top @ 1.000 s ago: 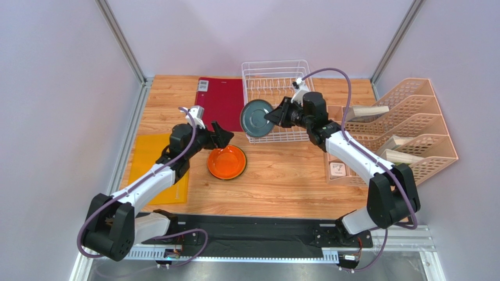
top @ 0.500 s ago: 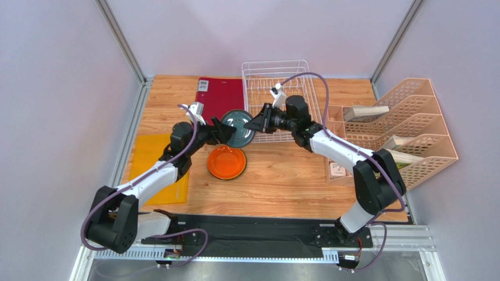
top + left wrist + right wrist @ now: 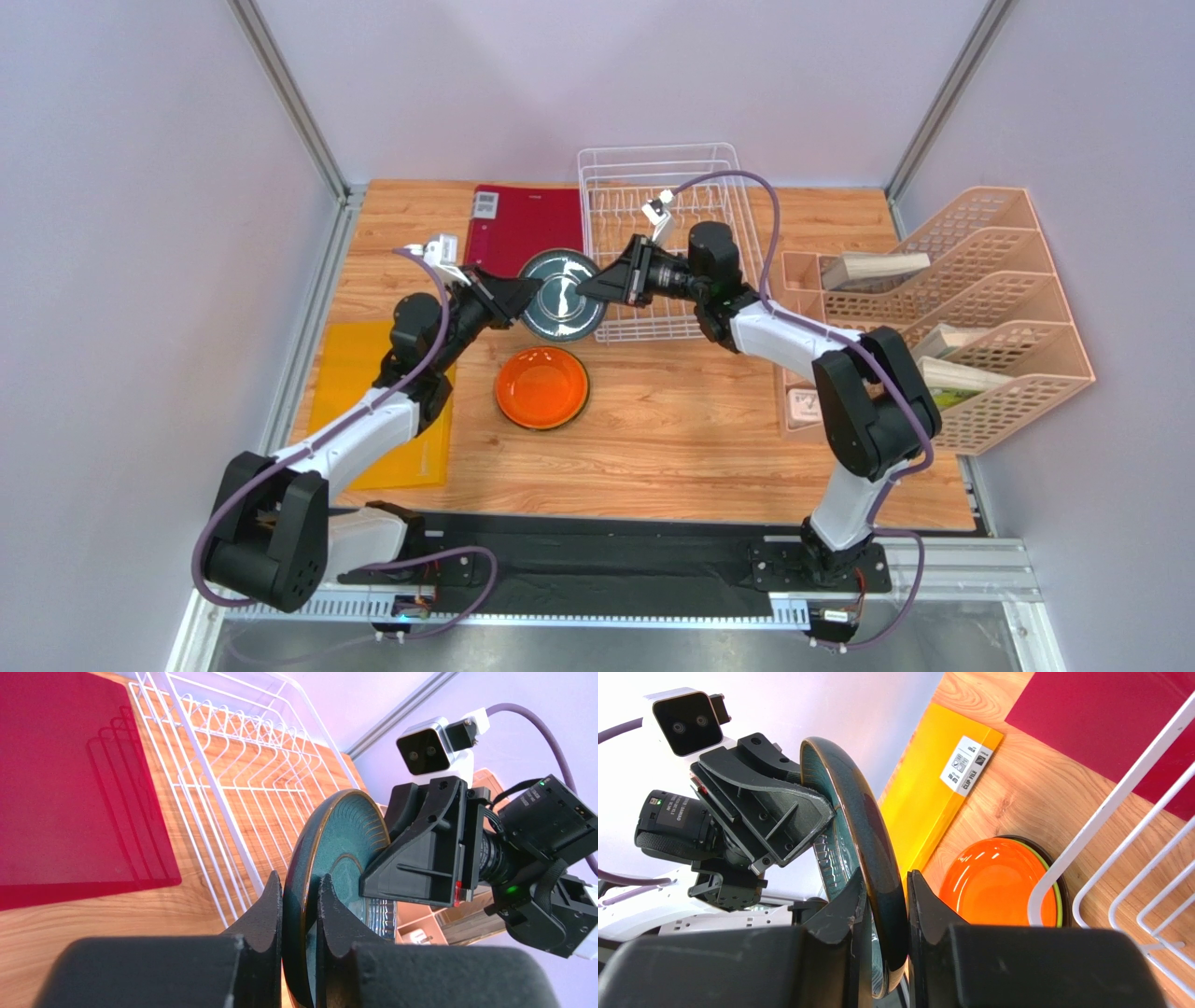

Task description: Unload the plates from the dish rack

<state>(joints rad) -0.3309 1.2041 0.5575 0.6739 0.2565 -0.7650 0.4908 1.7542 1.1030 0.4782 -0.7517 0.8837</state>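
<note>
A dark teal-grey plate (image 3: 561,297) with a brown rim hangs tilted above the table, just left of the white wire dish rack (image 3: 659,157). My left gripper (image 3: 519,298) is shut on its left rim and my right gripper (image 3: 603,287) is shut on its right rim. In the left wrist view the fingers (image 3: 270,906) pinch the plate (image 3: 337,833) edge-on. The right wrist view shows the same plate (image 3: 857,805) clamped between the fingers (image 3: 924,899). An orange plate (image 3: 542,388) lies on the table on top of a lime green plate (image 3: 1055,889). No plates show in the rack.
A dark red mat (image 3: 522,224) lies left of the rack. A yellow mat (image 3: 351,367) lies at the table's left edge. Peach lattice file trays (image 3: 982,322) holding papers stand at the right, with a small card (image 3: 811,406) beside them.
The right gripper has carried the teal plate left, away from the rack front. The left gripper has come up to it and shut on its opposite rim.
</note>
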